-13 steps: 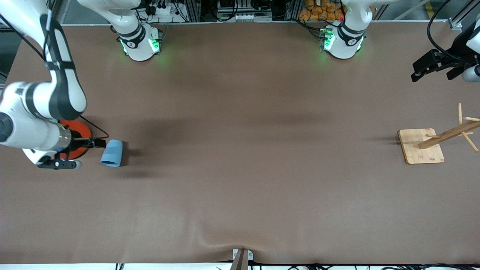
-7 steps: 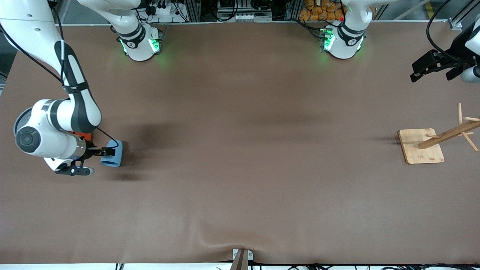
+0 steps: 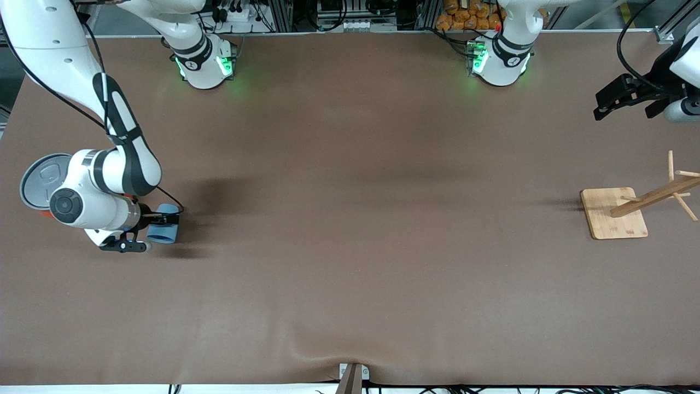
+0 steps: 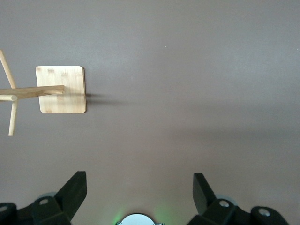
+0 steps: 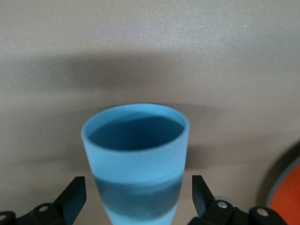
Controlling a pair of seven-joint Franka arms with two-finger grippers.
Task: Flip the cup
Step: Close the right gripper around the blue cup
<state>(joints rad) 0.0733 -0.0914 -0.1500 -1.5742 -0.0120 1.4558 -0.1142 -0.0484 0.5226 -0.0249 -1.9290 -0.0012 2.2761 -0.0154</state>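
The light-blue cup (image 3: 162, 236) lies on its side on the brown table at the right arm's end. My right gripper (image 3: 163, 220) is down at it, open. In the right wrist view the cup (image 5: 136, 154) sits between the two black fingers (image 5: 75, 192), its darker-blue mouth pointing away from the wrist. A gap shows on each side, so neither finger touches it. My left gripper (image 3: 615, 98) hangs open and empty in the air at the left arm's end of the table, and the left wrist view has its gripper (image 4: 139, 187) over bare table.
A large orange can with a grey lid (image 3: 39, 174) stands right beside the cup, partly hidden by the right arm; its orange side (image 5: 287, 197) shows in the right wrist view. A wooden peg rack on a square base (image 3: 612, 219) stands at the left arm's end.
My right arm swung in from beside the orange can and brought its open gripper down around the cup, uncovering the can's lid. The cup has not moved. The left gripper barely shifted.
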